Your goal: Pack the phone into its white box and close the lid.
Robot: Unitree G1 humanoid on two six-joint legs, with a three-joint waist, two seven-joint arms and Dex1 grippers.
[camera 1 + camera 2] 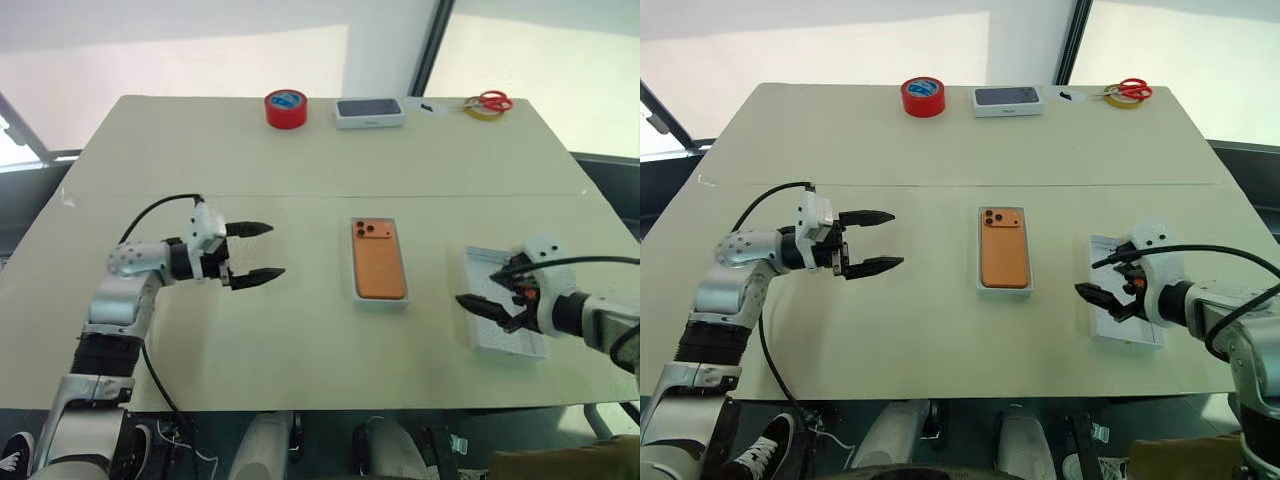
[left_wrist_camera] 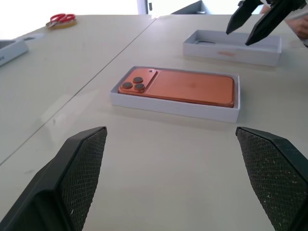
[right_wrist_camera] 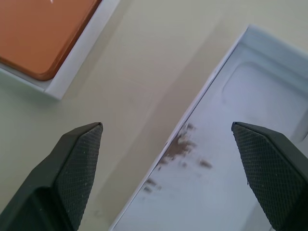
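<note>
Both grippers stand wide and empty over the table (image 1: 250, 150): from the head, the left gripper (image 1: 255, 253) hovers well left of the phone (image 1: 379, 259), which lies camera side up in the white box (image 1: 381, 301) mid-table. Over by the right gripper (image 1: 490, 287) lies the lid (image 1: 505, 343), inside up. Left wrist view: phone in its tray straight ahead, lid beyond. Right wrist view: fingers (image 3: 72, 163) spread above the lid's near edge, one box corner beside it.

The pale counter (image 1: 250, 340) carries the white box (image 1: 381, 300), the lid (image 1: 480, 340), red tape (image 1: 286, 108), a closed box (image 1: 369, 112), and scissors (image 1: 490, 100).
</note>
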